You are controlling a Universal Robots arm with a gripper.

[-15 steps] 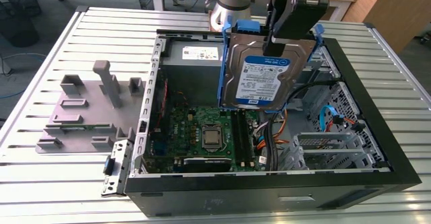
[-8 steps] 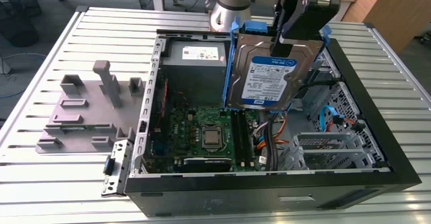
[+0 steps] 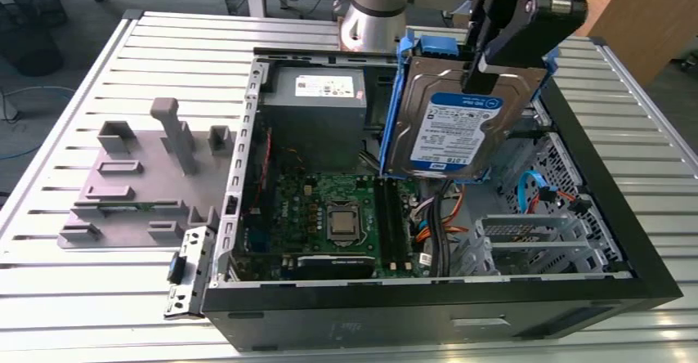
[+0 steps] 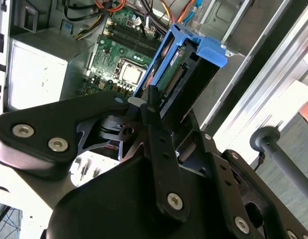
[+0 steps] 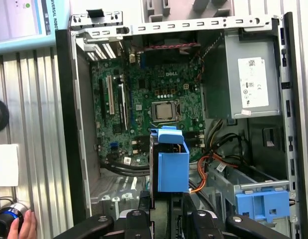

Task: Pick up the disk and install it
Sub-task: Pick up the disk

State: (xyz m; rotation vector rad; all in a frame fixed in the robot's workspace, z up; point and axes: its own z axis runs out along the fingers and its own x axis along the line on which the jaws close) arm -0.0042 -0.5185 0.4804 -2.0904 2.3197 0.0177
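The disk (image 3: 447, 126), a silver drive with a white-and-blue label in blue caddy rails, hangs on edge above the open computer case (image 3: 436, 306). My gripper (image 3: 481, 70) is shut on its upper end. In the second wrist view the black fingers (image 4: 150, 99) clamp the disk (image 4: 193, 64) over the motherboard. In the first wrist view the disk (image 5: 171, 164) is seen edge-on as a blue block sticking out from the gripper (image 5: 166, 211), above the case floor beside the drive cage.
The case holds a green motherboard (image 5: 154, 89), a grey power supply (image 5: 251, 79), orange and black cables, and a bare blue bracket (image 5: 263, 201) in the drive cage. A grey fixture (image 3: 142, 175) stands on the slatted table at the exterior view's left. A hand (image 5: 24, 226) holds a device beside the case.
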